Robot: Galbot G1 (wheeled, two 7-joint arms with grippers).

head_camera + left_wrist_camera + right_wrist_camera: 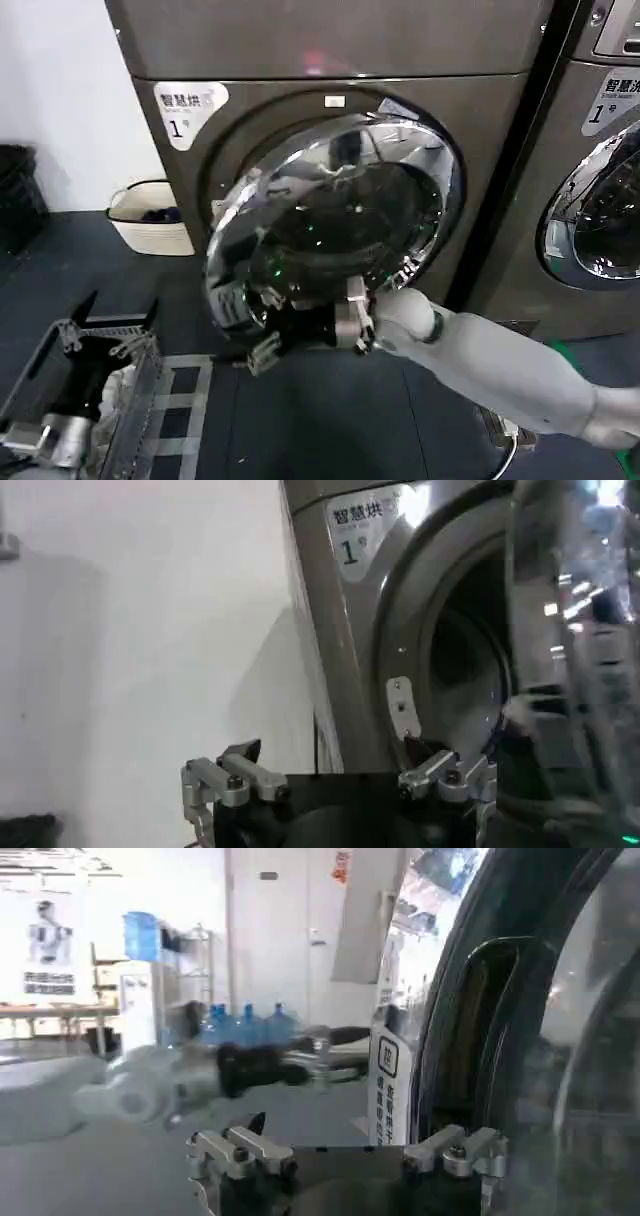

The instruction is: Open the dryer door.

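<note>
The dryer door (330, 215), a chrome ring round dark bulging glass, stands swung partly out from the grey dryer (330, 40), hinged on its right side. My right gripper (305, 328) is at the door's lower free edge, open, its fingers wide apart. In the right wrist view that gripper (345, 1138) faces the mirror-like ring (540, 1028) and its white sticker (388, 1088), one finger (455, 1150) close to the rim. My left gripper (100, 335) waits low at the left, open (335, 770), facing the drum opening (470, 670) and the door's edge (570, 630).
A second machine (600, 60) with a similar chrome door (600, 215) stands right beside the dryer. A white basket (150, 215) sits on the floor left of the dryer, by the wall. A dark bin (20, 195) is farther left.
</note>
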